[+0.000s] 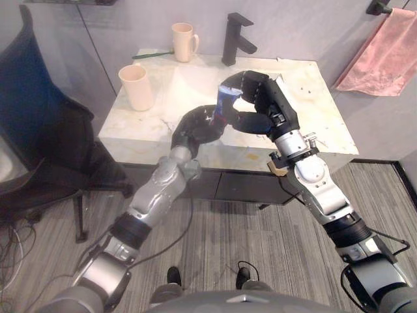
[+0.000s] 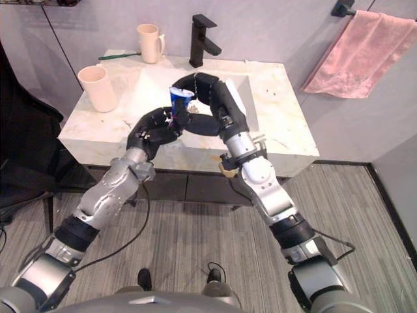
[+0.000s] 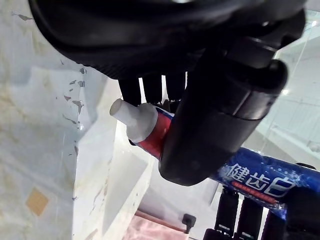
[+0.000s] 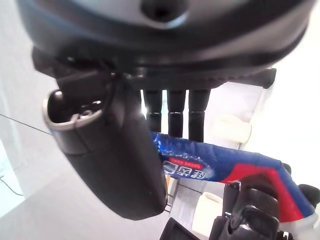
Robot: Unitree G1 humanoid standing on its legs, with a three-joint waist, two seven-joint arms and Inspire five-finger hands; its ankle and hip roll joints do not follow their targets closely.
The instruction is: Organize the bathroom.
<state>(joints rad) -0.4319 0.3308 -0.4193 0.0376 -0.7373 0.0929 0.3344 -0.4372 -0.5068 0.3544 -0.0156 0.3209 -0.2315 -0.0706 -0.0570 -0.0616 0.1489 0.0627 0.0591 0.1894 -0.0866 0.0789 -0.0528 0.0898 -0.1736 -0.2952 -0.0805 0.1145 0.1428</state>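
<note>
A blue, red and white toothpaste tube [image 1: 228,102] is held above the sink basin [image 1: 192,81] between both hands. My left hand [image 1: 201,128] reaches in from the counter's front edge. Its thumb [image 3: 215,115] and fingers are curled round the tube [image 3: 148,128] near the white cap. My right hand [image 1: 258,89] arches over from the right. Its thumb [image 4: 115,160] and fingers pinch the tube's flat blue end [image 4: 210,159]. The tube stands roughly upright, flat end up.
On the marble counter [image 1: 316,114] stand a cream cup [image 1: 137,87] at the left and a cream mug [image 1: 184,41] at the back, with a green toothbrush [image 1: 153,55] beside it. A black faucet [image 1: 234,39] rises behind the basin. A pink towel [image 1: 384,55] hangs right. A dark chair [image 1: 39,143] stands left.
</note>
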